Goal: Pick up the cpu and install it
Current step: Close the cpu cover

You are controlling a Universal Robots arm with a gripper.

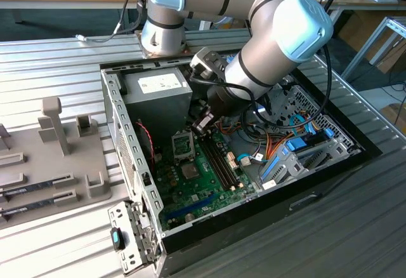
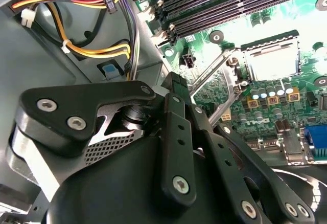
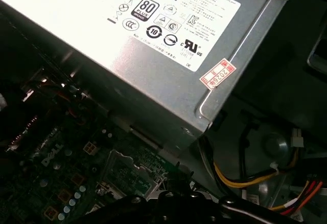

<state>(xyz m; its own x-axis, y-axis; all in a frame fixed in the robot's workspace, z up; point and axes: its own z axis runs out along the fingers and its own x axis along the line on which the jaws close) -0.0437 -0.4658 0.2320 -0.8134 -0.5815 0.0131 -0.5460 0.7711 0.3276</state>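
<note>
The open computer case (image 1: 130,157) holds a green motherboard (image 1: 203,183). On it sits the square socket (image 1: 183,145) (image 2: 232,68) with its metal frame. A flat pale silver-grey square, which looks like the cpu (image 2: 271,63), lies inside the socket. A thin metal lever (image 2: 207,75) sticks out from the socket's side toward the gripper. My black gripper (image 1: 202,124) (image 2: 176,83) hangs just above the board beside the socket, at the end of the memory slots. Its dark body (image 3: 168,206) also shows in the first wrist view.
The grey power-supply box (image 1: 158,91) (image 3: 153,40) stands close beside the gripper. Black memory slots (image 1: 222,160) (image 2: 230,4) run beside the socket. Coloured cable bundles (image 1: 285,145) (image 2: 97,45) fill the case's far side. A grey fixture plate (image 1: 51,164) with memory sticks lies at the exterior view's left.
</note>
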